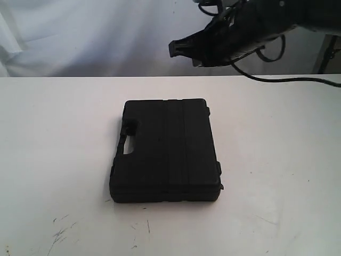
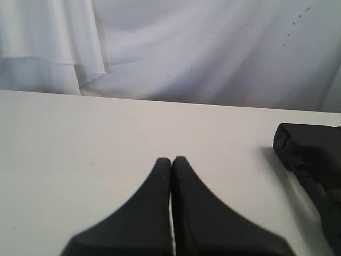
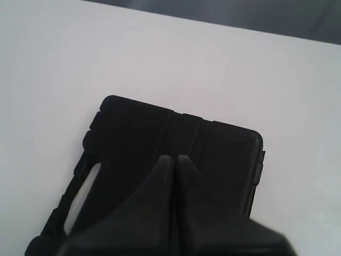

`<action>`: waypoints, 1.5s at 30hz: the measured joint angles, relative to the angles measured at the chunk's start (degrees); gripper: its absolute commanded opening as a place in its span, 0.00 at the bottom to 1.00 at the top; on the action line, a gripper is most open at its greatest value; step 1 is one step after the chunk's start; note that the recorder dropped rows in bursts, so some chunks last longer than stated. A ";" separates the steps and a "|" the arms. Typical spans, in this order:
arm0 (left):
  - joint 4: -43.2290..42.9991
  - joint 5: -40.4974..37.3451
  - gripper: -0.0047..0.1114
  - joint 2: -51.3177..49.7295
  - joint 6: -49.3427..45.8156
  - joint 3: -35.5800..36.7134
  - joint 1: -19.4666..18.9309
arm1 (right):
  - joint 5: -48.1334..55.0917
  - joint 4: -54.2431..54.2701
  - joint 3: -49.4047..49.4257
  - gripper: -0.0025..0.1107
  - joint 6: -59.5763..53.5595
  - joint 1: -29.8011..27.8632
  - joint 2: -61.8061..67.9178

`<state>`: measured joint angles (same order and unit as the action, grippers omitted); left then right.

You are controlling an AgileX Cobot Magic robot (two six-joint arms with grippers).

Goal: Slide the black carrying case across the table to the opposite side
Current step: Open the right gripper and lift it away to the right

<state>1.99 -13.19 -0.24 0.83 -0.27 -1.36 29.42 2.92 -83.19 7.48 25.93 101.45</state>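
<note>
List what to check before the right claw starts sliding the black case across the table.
1. Case lying flat on the table: ok.
2. Right claw shut for pushing: ok, its fingers meet.
3. Right claw touching the case: not ok; the exterior view shows it hanging in the air, apart from the case.
4. Left claw out of the way: ok; it is shut, with the case off to one side of it.
5. Bare table on both sides of the case: ok in the exterior view.
6. Case latches closed: cannot tell.
</note>
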 measured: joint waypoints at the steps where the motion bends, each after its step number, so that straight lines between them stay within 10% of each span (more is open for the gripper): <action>1: 0.00 0.00 0.04 0.00 0.00 0.00 0.00 | -1.53 0.00 2.79 0.02 -0.10 0.00 -3.17; 13: 0.00 0.00 0.04 0.00 0.00 0.00 0.00 | -7.11 0.00 19.33 0.02 -0.10 0.00 -21.79; 45: 0.00 0.00 0.04 0.00 0.00 0.00 0.00 | -3.79 -8.73 26.75 0.02 0.16 -3.18 -35.81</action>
<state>1.99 -13.19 -0.24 0.83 -0.27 -1.36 25.63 -5.81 -56.44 7.64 22.75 65.64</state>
